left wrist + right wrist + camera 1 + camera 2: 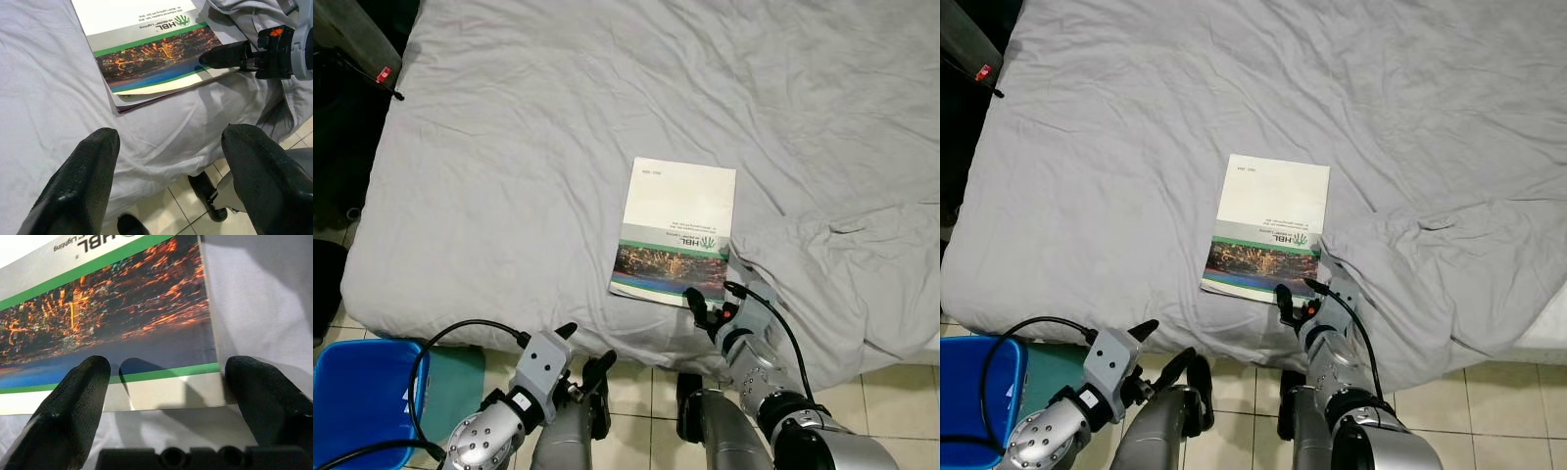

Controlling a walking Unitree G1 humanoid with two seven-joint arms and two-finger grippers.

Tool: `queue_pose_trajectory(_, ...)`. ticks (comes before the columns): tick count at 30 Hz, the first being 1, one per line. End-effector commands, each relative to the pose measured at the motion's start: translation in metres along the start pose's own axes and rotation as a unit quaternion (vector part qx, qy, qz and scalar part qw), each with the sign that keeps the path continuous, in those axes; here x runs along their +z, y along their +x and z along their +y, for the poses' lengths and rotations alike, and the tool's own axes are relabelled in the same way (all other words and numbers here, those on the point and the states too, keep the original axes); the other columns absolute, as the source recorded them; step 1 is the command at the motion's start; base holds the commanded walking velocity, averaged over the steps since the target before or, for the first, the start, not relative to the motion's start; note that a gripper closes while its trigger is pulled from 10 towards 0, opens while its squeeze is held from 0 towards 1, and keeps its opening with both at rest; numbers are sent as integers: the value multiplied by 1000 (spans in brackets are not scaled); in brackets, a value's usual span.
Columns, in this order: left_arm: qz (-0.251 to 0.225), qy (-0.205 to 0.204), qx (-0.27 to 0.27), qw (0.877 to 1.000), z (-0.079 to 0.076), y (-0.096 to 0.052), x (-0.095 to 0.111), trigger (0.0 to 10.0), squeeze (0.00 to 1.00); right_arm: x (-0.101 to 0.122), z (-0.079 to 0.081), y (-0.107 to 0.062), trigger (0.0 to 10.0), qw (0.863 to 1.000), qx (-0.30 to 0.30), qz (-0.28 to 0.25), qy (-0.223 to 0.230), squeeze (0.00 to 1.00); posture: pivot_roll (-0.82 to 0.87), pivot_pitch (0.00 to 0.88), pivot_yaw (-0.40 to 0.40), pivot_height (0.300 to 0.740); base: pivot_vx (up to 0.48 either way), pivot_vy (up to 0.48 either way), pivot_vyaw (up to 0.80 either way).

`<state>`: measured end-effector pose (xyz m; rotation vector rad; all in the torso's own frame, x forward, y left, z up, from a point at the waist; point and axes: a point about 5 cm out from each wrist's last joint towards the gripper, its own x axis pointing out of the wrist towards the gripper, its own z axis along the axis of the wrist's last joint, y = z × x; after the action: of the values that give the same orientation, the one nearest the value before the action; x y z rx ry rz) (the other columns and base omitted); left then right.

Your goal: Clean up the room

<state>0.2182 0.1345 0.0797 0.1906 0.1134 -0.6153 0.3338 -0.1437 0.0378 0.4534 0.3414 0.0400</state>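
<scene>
booklet (676, 231) lay flat on the grey bed (509, 176), near the bed's foot edge, cover up. right claw (166, 382) sat at the booklet's near right corner, jaws spread wide – one finger over the cover, the other just off its side edge, nothing gripped. left claw (171, 161) hung short of the booklet, off the bed edge, also wide and empty. blue bin (362, 392) stood on the floor left of the booklet. best move, likely – slide one finger under the corner, pinch cover and pages together, lift slowly so pages don't fan.
</scene>
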Motion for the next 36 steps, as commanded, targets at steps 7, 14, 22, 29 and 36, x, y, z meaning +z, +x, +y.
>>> queue_pose_trajectory(7, 24, 4, 11, 1000, 2, -13, -8, 10000, 0, -32, 7, -6, 9686, 998, 6, 66, 16, 0, 287, 587, 118, 740, 0, 0, 0)
queue_pose_trajectory(14, 28, 5, 18, 999, 3, -15, -9, 10000, 0, -29, 8, -5, 0, 997, 0, 60, 44, 0, 280, 575, 109, 740, 0, 0, 0)
queue_pose_trajectory(22, 27, 2, 24, 999, 4, -8, -12, 10000, 0, -24, 9, -2, 0, 995, 6, 57, 85, 0, 229, 553, 75, 740, 0, 0, 0)
queue_pose_trajectory(29, 19, -5, 41, 999, 7, 4, -16, 10000, 0, -19, 26, 1, 0, 994, 90, 61, -3, 0, 156, 475, 20, 740, 0, 0, 0)
queue_pose_trajectory(36, 1, 4, 74, 997, 22, 21, -12, 10000, 0, 48, 53, 15, 0, 980, 176, -52, -81, 0, 94, 328, -11, 740, 0, 0, 0)
